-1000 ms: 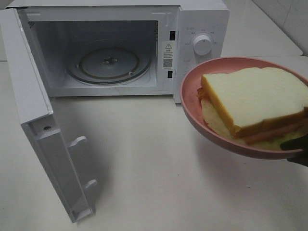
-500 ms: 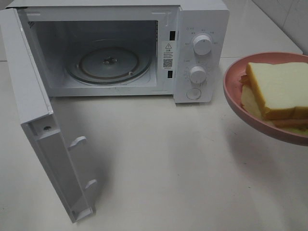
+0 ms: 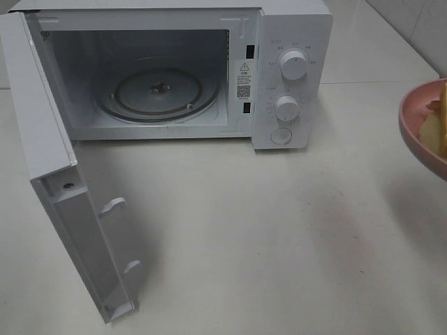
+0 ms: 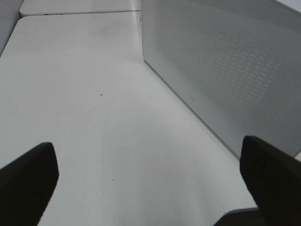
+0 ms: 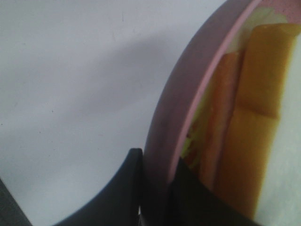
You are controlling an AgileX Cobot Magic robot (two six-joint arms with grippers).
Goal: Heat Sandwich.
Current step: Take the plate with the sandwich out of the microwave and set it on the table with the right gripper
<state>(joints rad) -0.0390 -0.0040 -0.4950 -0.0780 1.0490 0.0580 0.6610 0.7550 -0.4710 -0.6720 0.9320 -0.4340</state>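
Note:
Only a sliver of the sandwich [image 3: 440, 125] shows in the exterior high view, lying on a pink plate [image 3: 419, 136] at the right edge, held above the table. In the right wrist view the sandwich [image 5: 249, 122] shows tan crust and orange filling inside the pink plate [image 5: 188, 94]. My right gripper [image 5: 157, 188] is shut on the plate's rim, one finger on each side. The white microwave [image 3: 293, 42] stands at the back with its door [image 3: 63, 202] swung open to the left and its glass turntable [image 3: 157, 91] bare. My left gripper [image 4: 146, 179] is open over the table beside the microwave door's outer face [image 4: 225, 70].
The microwave's two knobs [image 3: 293, 64] and round button [image 3: 281, 136] face front on its right panel. The open door juts toward the table's front left. White tabletop [image 3: 265, 237] stretches between the microwave and the plate.
The plate with the sandwich has moved to the right, from in front of the microwave's knobs to the frame's right edge. Microwave and door have not moved.

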